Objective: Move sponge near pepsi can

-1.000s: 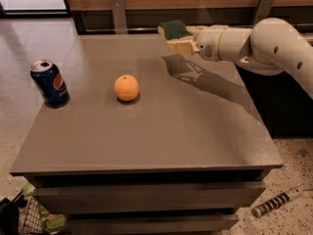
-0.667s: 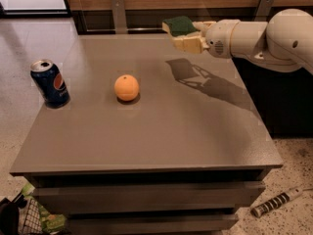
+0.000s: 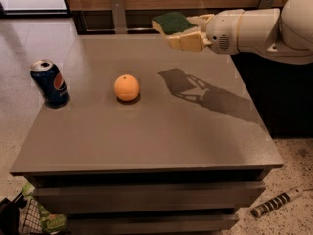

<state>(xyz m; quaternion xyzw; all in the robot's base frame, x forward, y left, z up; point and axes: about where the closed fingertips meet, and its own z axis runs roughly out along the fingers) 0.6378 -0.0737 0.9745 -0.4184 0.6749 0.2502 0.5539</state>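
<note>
My gripper [image 3: 183, 31] is shut on the sponge [image 3: 171, 22], a green-topped block over pale foam, and holds it in the air above the far part of the table [image 3: 146, 131]. The arm comes in from the right. The pepsi can [image 3: 50, 82], dark blue with a silver top, stands upright near the table's left edge, far to the left of and below the gripper.
An orange [image 3: 126, 87] sits on the table between the can and the gripper's shadow. A wooden wall with metal brackets runs behind the table. A striped cylindrical object [image 3: 276, 202] lies on the floor at the lower right, a wire basket [image 3: 24, 219] at the lower left.
My gripper has lifted the sponge higher and carried it a little left, away from the table top. The can and the orange have not moved.
</note>
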